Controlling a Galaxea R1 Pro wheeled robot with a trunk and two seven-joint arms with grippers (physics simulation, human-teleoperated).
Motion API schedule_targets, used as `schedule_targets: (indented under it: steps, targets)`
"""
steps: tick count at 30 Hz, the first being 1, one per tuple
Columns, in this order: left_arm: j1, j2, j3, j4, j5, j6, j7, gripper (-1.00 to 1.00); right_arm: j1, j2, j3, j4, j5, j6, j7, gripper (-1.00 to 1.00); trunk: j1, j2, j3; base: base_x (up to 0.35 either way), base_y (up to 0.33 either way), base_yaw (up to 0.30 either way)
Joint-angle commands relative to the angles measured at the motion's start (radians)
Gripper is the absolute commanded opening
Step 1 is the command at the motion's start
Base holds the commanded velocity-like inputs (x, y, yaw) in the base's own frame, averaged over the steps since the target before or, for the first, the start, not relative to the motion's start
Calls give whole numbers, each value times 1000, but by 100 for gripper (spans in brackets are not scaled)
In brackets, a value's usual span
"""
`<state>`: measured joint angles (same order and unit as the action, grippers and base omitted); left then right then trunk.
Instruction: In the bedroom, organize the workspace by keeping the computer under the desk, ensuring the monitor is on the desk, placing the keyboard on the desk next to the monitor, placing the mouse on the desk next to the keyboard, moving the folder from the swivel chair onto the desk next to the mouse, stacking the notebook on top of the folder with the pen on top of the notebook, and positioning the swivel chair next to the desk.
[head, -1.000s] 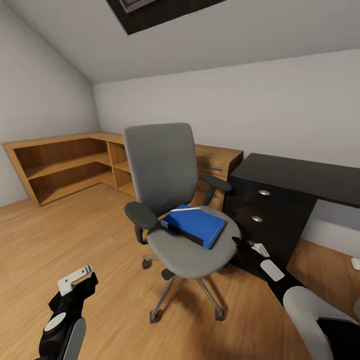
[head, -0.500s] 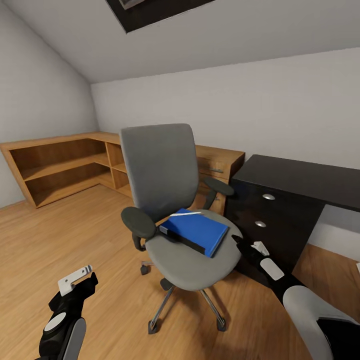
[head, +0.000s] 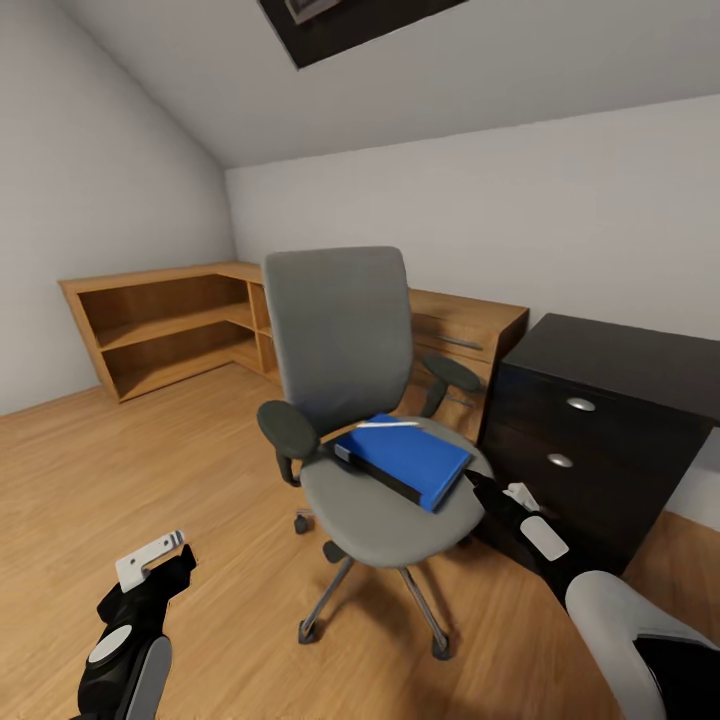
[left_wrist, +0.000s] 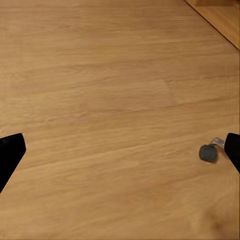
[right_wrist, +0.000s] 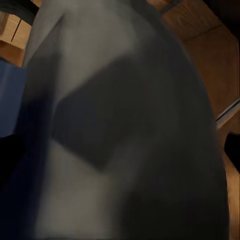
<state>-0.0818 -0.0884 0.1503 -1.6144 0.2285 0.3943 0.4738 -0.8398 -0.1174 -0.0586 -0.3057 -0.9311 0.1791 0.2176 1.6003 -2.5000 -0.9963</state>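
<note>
The left gripper (head: 150, 560) hangs low at the near left over the wooden floor (head: 150, 470), its jaws wide apart with nothing between them. Far left, a light-wood shelving counter (head: 170, 320) runs along the walls. In the middle stands the swivel chair (head: 350, 400) — on its seat lies the blue folder (head: 410, 458), with a dark spine (head: 375, 472) along its near edge and a white pen (head: 385, 425) on top. The right gripper (head: 490, 495) reaches up to the seat's right rim; whether its jaws are apart or together cannot be told. At the right stands the worktop (head: 640, 360) — a black desk with silver-knobbed drawers.
</note>
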Motion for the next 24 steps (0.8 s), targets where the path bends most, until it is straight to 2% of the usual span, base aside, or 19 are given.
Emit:
schedule_targets:
  steps: [1,7,11,16,24]
  targets:
    - [-1,-1,0,-1,9,3,5,100,1,1,5,25,-3,6,2,100,0,0,-1,0,0,271]
    - [-1,-1,0,-1,8,3,5,100,1,1,5,25,-3,6,2,100,0,0,-1,0,0,157]
    - [-1,-1,0,-1,9,3,5,100,1,1,5,25,-3,6,2,100,0,0,-1,-78,0,17]
    - [-1,-1,0,-1,9,3,5,100,1,1,5,25,-3,4,3,100,0,0,-1,-247,0,3]
    - [-1,-1,0,-1,9,3,5,100,1,3,5,25,-2,-3,7,100,0,0,-1,-29,0,0]
